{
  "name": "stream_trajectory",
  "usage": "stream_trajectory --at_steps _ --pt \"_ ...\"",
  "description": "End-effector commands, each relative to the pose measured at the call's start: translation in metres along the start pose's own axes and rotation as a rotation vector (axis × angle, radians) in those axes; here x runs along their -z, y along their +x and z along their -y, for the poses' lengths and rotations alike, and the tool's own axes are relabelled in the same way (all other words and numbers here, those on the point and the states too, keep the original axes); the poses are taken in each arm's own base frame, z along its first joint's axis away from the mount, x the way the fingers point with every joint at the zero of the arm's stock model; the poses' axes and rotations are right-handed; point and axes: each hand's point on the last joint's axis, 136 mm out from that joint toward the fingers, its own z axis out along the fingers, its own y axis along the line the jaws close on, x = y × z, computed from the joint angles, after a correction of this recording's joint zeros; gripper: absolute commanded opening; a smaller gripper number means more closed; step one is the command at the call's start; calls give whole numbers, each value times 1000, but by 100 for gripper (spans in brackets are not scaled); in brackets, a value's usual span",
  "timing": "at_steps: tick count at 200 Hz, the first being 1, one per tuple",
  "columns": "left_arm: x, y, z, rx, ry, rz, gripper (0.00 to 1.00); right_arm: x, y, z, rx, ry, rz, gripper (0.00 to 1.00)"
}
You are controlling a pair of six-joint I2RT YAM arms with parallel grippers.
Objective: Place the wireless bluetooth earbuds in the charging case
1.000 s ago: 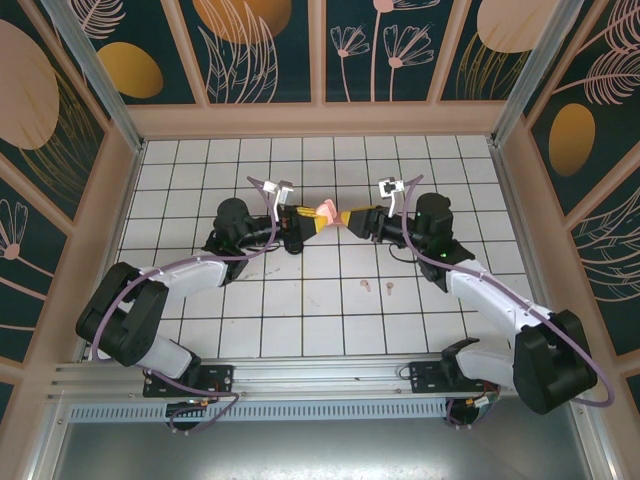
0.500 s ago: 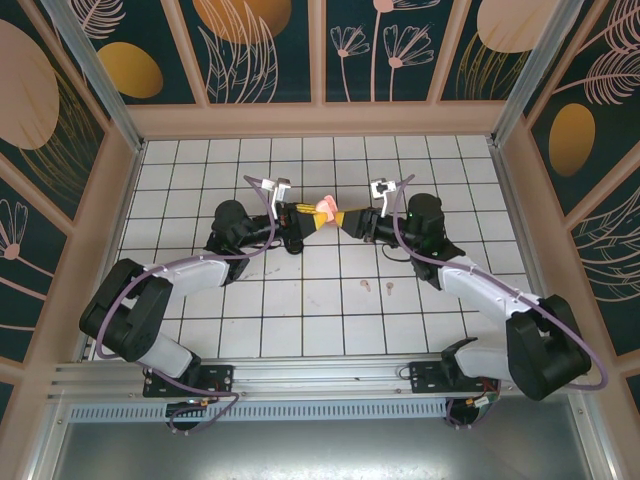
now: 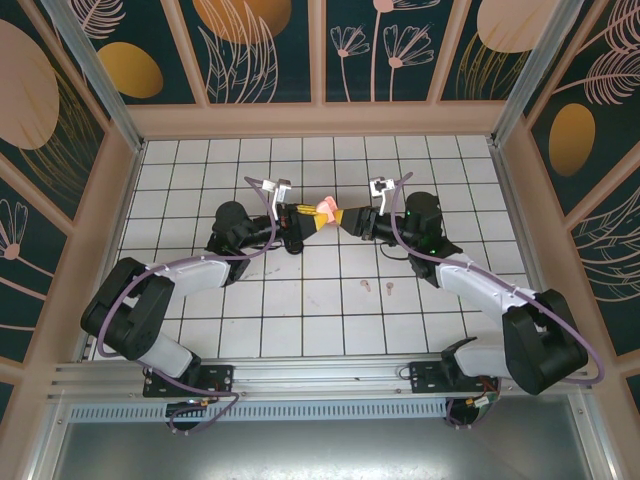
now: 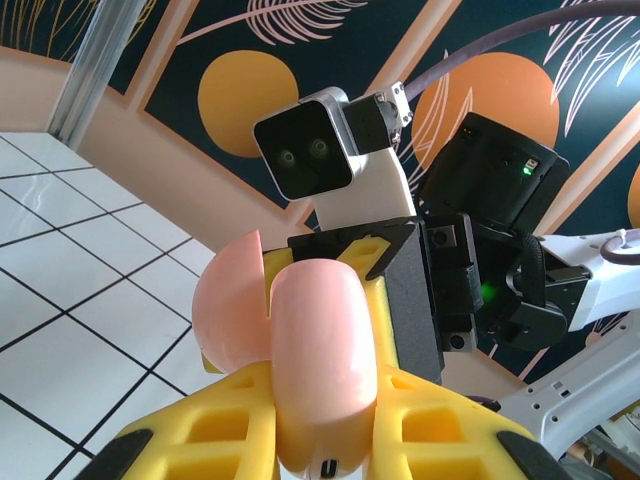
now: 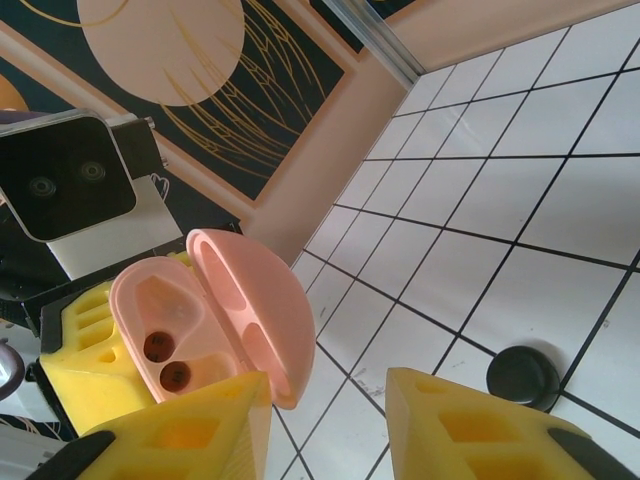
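**Earbuds on the floor, open case held aloft**

You will find two pale pink stemmed plastic earbuds (image 3: 366,286) (image 3: 389,289) lying side by side on the white tiled floor (image 3: 300,310). They sit near the middle, nearer to the grippers than to the arm bases, and are well apart from the case. Nothing touches them.

The pale pink rounded plastic charging case (image 3: 325,210) is raised off the floor, far of the earbuds and centred between the two arms. Its hinged lid (image 5: 255,300) stands open. The right wrist view shows you two moulded wells in the base, each with a dark reddish spot at the bottom, and no earbud in either.

Your left gripper (image 3: 318,215) pinches the case body between its yellow fingers (image 4: 200,440), which press on both sides. Your right gripper (image 3: 345,220) faces it from the right, just beside the case. Its yellow fingers (image 5: 470,420) are spread with a clear gap and clamp nothing. One of them lies at the lower edge of the open lid, and you cannot tell whether it touches.

A small black rounded object (image 5: 522,375) rests on the tiles below the grippers. The enclosure walls around the floor are dark panels with orange discs and pale leaf drawings.
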Motion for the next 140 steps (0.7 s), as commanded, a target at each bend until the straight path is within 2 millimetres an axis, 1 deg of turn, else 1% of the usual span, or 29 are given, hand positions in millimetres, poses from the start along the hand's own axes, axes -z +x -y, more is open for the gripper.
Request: stream_trajectory --at_steps 1,50,91,140 --pt "-1 4 7 -11 38 -8 0 -2 -23 -21 58 -55 55 35" --pt "-1 6 7 -10 37 -9 0 -2 -27 -23 61 -56 62 34" --pt "-2 3 8 -15 38 -1 0 -3 -24 -22 58 -62 52 28" --pt "-3 1 7 -12 35 9 0 -2 -19 -20 49 -64 41 26"
